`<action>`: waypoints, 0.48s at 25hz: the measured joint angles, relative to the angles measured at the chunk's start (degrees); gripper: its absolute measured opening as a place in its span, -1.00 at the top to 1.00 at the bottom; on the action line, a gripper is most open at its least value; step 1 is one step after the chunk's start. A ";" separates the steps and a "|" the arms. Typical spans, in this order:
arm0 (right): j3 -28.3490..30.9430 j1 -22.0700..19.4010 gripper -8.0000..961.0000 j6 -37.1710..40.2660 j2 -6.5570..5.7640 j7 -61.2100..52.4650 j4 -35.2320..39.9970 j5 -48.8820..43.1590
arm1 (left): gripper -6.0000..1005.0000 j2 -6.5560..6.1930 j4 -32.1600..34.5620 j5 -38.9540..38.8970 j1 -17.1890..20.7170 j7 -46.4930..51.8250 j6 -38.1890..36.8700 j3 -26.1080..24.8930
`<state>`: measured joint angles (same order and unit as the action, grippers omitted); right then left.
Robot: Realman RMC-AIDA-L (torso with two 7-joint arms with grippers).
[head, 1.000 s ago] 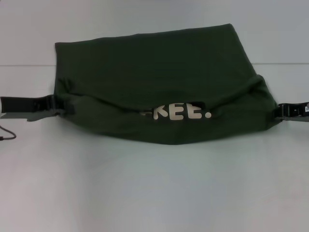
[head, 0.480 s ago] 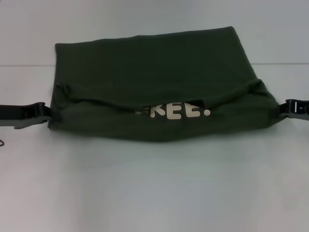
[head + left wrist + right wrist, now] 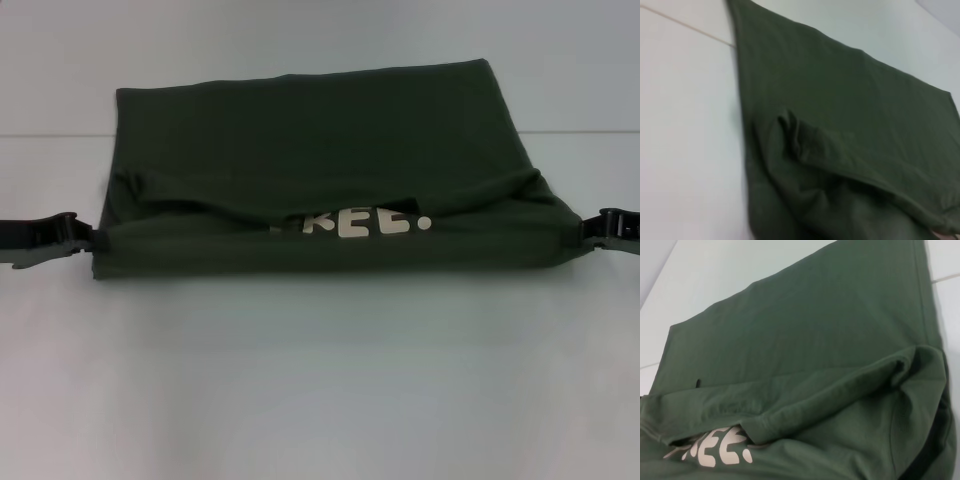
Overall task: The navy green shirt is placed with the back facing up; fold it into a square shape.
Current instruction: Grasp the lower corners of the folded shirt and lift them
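Your left gripper (image 3: 70,238) pinched the shirt's (image 3: 320,150) near left corner, and your right gripper (image 3: 598,232) pinched the near right corner, each closed on cloth a little above the table. The shirt lay across the middle of the table, back panel spread flat on the far side, with a near band folded over it. Over the last second that band had gone from a sagging curve to a nearly straight edge, because both grippers had drawn outward, the left slightly down and the right slightly up; the left one had slid well toward your left. That reads as the fold being pulled taut, so this step looked close to done, with further folds likely needed before the shape is square. The cream letters (image 3: 375,224) showed only partly, tucked under a lip of fabric, and less of them than before. No containers were in view.
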<state>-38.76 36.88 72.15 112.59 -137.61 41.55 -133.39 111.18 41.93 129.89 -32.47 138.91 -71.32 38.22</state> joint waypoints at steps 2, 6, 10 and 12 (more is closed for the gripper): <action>0.17 -0.15 0.89 0.46 -0.04 0.04 0.02 0.02 | 0.99 0.00 0.00 0.65 0.04 0.06 0.05 -0.28; 0.18 -0.61 0.89 2.42 -0.04 0.07 0.02 0.04 | 0.99 0.00 0.25 0.89 0.31 -1.89 -1.33 -0.43; 0.18 -1.04 0.89 5.90 -0.03 0.01 0.03 0.06 | 0.99 0.09 2.13 0.90 1.16 -4.68 -7.04 -0.31; 0.23 -1.29 0.89 7.76 -0.03 -0.16 0.06 0.06 | 0.99 0.10 3.04 0.90 1.69 -5.24 -10.05 -0.32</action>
<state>-38.52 35.60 79.91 112.57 -137.77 41.61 -133.32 111.28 44.97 130.79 -30.78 133.67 -81.36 37.90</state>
